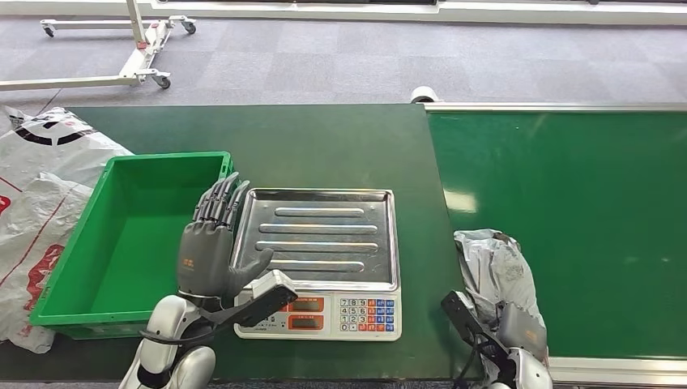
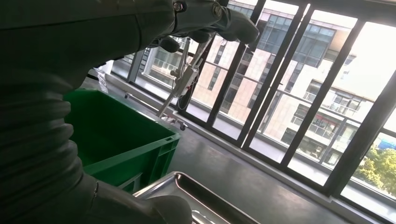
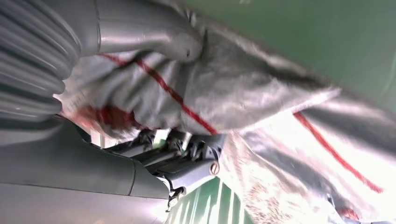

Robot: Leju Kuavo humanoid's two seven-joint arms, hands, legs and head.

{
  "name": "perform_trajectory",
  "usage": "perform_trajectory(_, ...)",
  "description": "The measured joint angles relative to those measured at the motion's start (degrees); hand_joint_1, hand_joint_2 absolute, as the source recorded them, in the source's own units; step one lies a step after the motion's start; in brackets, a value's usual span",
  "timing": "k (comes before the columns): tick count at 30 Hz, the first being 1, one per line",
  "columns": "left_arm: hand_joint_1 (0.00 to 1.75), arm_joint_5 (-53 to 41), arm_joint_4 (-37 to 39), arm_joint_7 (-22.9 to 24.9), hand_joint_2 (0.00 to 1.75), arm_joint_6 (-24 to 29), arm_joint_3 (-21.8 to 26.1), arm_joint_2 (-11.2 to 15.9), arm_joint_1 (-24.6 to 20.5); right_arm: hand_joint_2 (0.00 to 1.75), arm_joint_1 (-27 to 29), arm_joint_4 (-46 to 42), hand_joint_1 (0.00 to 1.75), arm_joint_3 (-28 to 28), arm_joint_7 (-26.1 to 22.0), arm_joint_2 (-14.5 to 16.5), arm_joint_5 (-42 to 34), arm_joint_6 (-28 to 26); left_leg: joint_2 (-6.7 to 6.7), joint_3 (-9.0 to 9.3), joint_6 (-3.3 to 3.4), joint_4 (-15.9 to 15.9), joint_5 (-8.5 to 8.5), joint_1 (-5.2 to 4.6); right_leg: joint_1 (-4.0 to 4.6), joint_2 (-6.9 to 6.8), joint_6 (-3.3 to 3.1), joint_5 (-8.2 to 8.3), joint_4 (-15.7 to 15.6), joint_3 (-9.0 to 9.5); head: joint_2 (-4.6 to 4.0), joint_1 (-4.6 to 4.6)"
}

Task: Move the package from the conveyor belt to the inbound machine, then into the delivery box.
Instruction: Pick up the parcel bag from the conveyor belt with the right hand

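Package gripped by right hand, one scale, one crate

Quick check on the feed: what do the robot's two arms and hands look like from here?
The left hand is dark grey with segmented fingers and a small orange marking on its back, on a rounded silver forearm ringed by a black cable. A flat black wrist bracket juts beside it. The right hand is grey on a silver arm with a similar black bracket; close up it shows a ribbed grey cover.
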Motion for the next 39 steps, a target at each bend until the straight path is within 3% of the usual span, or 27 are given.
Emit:
perform_trajectory(14,0.00,2.58,0.78,-1.84,1.75,1.03,0.37,0.32,-0.10,1.75,3.54,-9.40,1.75,-4.67,-1.36,0.63,1.69,-2.86,0.04,-0.09,0.00,0.00,0.00,-0.01,-0.01,0.00,0.00,0.00,0.00,-0.12,0.00,0.00)
perform_trajectory(21,0.00,4.49,0.84,-2.94,1.75,1.07,0.37,0.32,-0.73,1.75,3.18,-18.07,1.75,-9.55,-6.72,0.92,3.73,-11.04,0.05,-0.12,0.00,0.00,0.00,-0.04,-0.04,0.00,0.01,0.01,0.01,-0.12,0.00,-0.01)
perform_trajectory(27,0.00,5.19,0.65,-4.80,1.75,1.72,0.37,0.32,-0.39,1.75,-2.69,-26.26,1.75,-13.17,-10.05,-0.90,5.87,-13.21,0.08,-0.07,0.01,0.01,0.01,-0.06,-0.06,0.04,0.02,0.03,0.01,-0.10,0.00,0.00)
perform_trajectory(34,0.00,5.53,0.65,-5.43,1.75,2.35,0.37,0.33,-0.08,1.75,-6.11,-28.41,1.75,-13.30,-11.31,-2.38,6.31,-14.81,0.05,-0.38,0.01,0.00,0.01,-0.05,-0.06,0.02,0.02,0.03,0.04,-0.11,0.00,0.01)
perform_trajectory(39,0.00,6.55,0.68,-6.09,1.75,3.11,0.37,0.32,-0.56,1.75,-18.30,-22.97,1.75,-8.36,-13.63,-5.41,1.87,-12.55,0.33,-0.60,0.00,0.00,0.04,-0.06,-0.08,0.23,0.02,0.15,0.07,-0.19,0.00,0.00)
